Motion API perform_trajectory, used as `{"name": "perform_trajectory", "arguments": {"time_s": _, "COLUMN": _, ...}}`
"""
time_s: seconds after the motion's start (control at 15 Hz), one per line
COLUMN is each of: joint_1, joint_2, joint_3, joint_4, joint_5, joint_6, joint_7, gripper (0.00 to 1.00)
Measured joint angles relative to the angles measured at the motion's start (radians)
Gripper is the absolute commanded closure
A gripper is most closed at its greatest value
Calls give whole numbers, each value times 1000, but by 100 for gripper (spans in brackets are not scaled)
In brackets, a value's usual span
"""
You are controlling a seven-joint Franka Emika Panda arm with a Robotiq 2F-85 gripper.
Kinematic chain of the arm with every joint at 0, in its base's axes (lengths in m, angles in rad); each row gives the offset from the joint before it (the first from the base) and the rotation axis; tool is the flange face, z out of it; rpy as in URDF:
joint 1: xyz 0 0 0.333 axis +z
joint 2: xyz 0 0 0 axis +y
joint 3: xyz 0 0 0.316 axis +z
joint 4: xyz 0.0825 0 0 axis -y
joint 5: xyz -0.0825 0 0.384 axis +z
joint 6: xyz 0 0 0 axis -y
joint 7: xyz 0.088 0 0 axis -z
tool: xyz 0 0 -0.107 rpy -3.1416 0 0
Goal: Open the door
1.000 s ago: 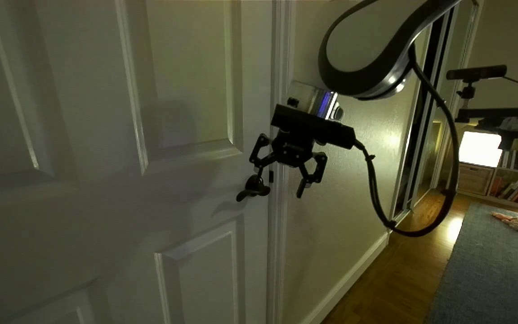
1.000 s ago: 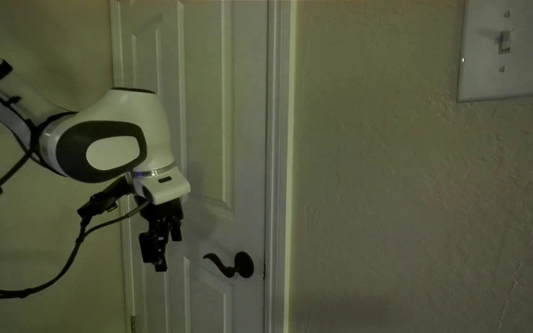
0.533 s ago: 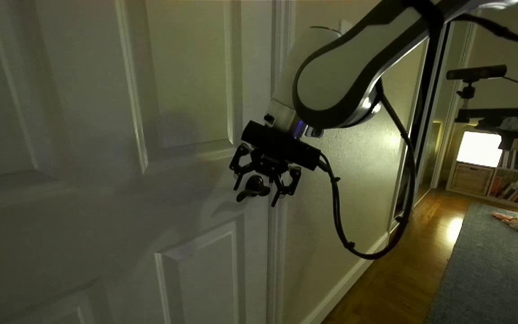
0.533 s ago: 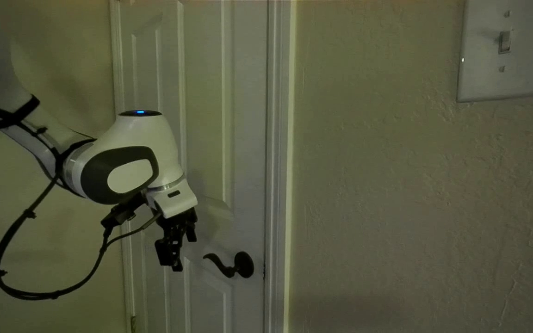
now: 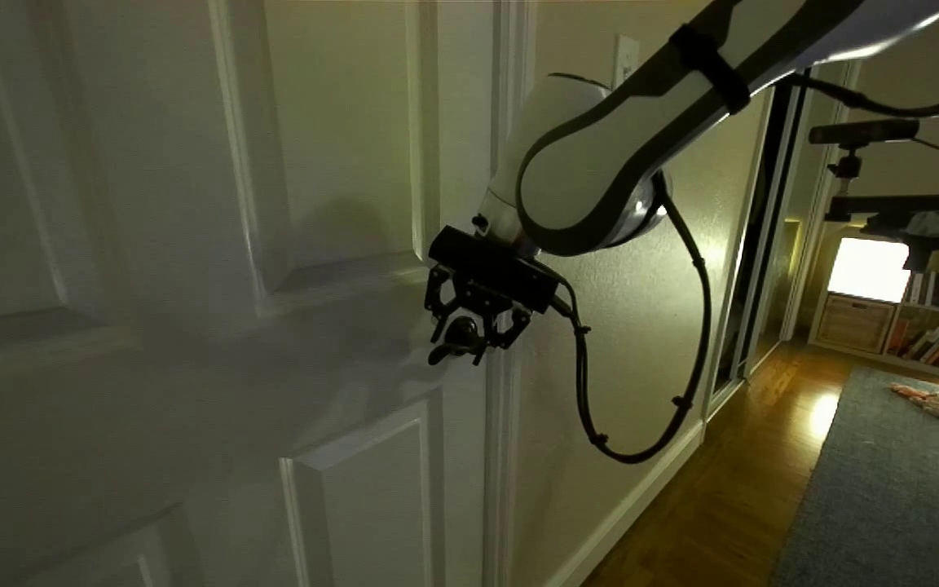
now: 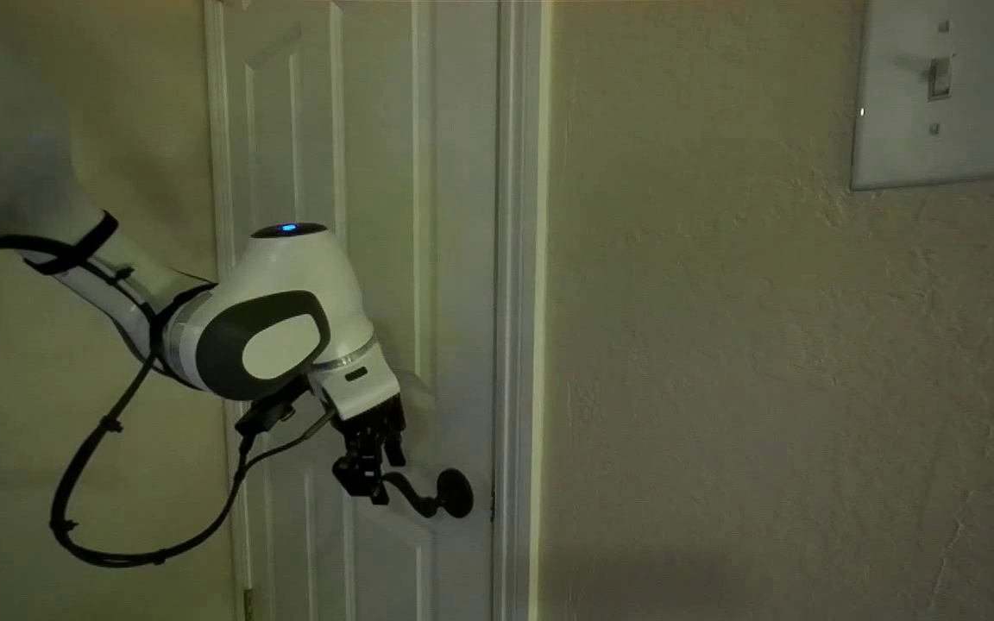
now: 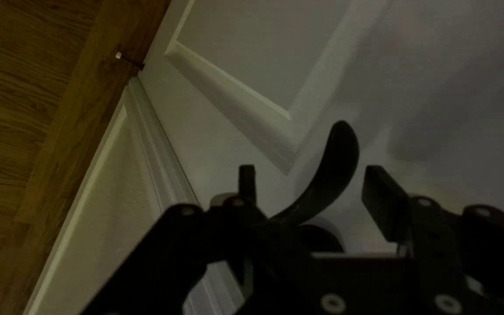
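The arm [image 5: 657, 122] is white and smoothly rounded, with dark trim [image 5: 571, 241] and a black strap [image 5: 710, 68]. In an exterior view a dark ring [image 6: 219, 349] frames a pale oval cap [image 6: 281, 347], and a black disc [image 6: 311, 229] bears a small blue light [image 6: 289, 228]. A silver band [image 6: 346, 354] meets a white collar [image 6: 361, 395] with a dark slot [image 6: 356, 373]. The cable [image 6: 122, 561] is black, dotted with ties [image 6: 111, 423]. The tool [image 7: 309, 188] is black, studded with pale round screws [image 7: 333, 302].

Door [image 5: 217, 334] common to all views
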Motion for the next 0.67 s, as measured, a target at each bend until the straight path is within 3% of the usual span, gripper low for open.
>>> {"name": "perform_trajectory", "arguments": {"time_s": 0.07, "joint_1": 0, "joint_2": 7, "joint_3": -2, "joint_4": 11, "joint_5": 0, "joint_6": 0, "joint_7": 3, "gripper": 52}}
{"name": "perform_trajectory", "arguments": {"time_s": 0.27, "joint_1": 1, "joint_2": 29, "joint_3": -3, "joint_4": 45, "joint_5": 0, "joint_6": 0, "joint_7": 8, "gripper": 48}}
{"name": "perform_trajectory", "arguments": {"time_s": 0.33, "joint_1": 2, "joint_2": 36, "joint_3": -3, "joint_4": 57, "joint_5": 0, "joint_6": 0, "joint_7": 9, "gripper": 53}}
{"name": "perform_trajectory", "arguments": {"time_s": 0.4, "joint_1": 3, "joint_2": 43, "joint_3": -3, "joint_4": 66, "joint_5": 0, "joint_6": -1, "joint_7": 10, "gripper": 73}}
{"name": "perform_trajectory", "arguments": {"time_s": 0.67, "joint_1": 4, "joint_2": 51, "joint_3": -4, "joint_4": 71, "joint_5": 0, "joint_6": -12, "joint_7": 14, "gripper": 89}}
